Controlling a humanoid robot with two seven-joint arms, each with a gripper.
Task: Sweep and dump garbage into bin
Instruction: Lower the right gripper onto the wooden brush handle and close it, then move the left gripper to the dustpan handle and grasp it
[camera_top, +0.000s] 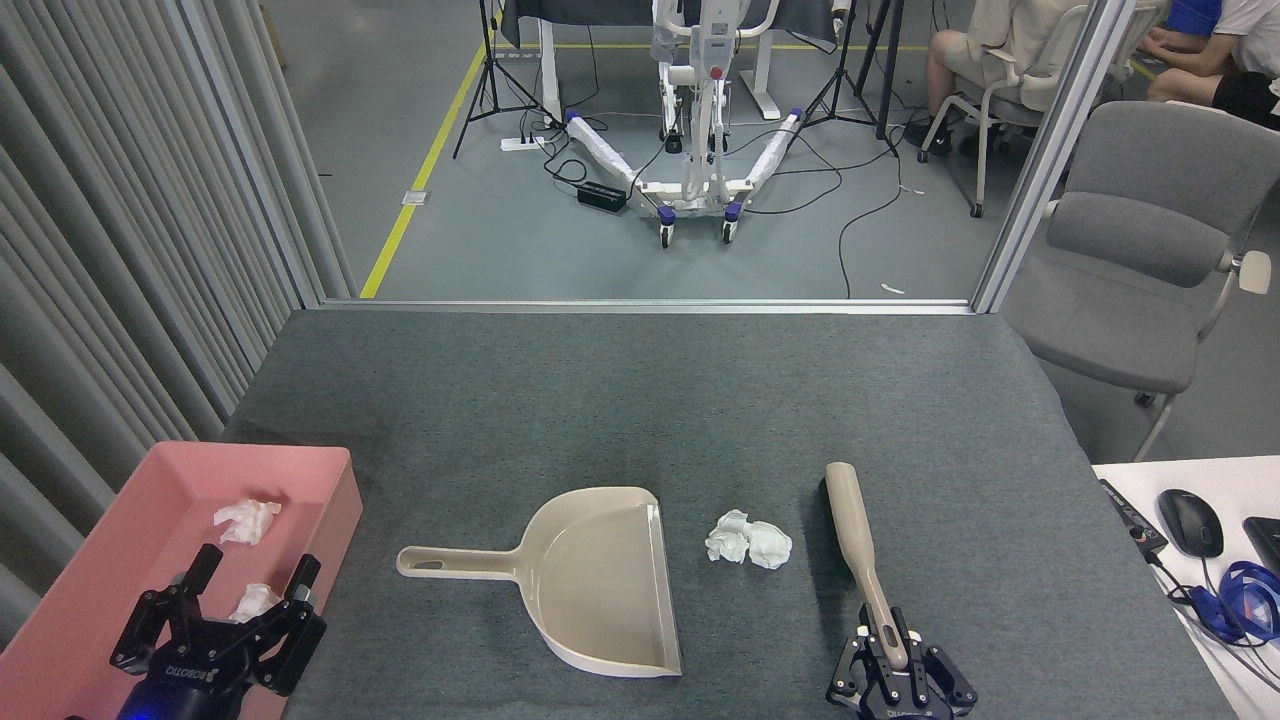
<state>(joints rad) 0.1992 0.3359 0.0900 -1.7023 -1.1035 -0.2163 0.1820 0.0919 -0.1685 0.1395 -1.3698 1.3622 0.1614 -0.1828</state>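
Observation:
Two crumpled white tissue wads, the garbage (748, 540), lie on the grey table between the beige dustpan (590, 575) and a beige brush (858, 545). My right gripper (897, 652) is shut on the brush's handle end at the table's front edge. The pink bin (330, 490) stands at the front left with two more garbage wads (246, 520) inside. My left gripper (250, 588) hangs open over the bin, holding nothing.
A grey office chair (1140, 260) stands beyond the table's right edge. A white side table with a mouse (1190, 522) and cables sits at the right. Grey slatted panels (120, 250) line the left side. Seated people are at the far right.

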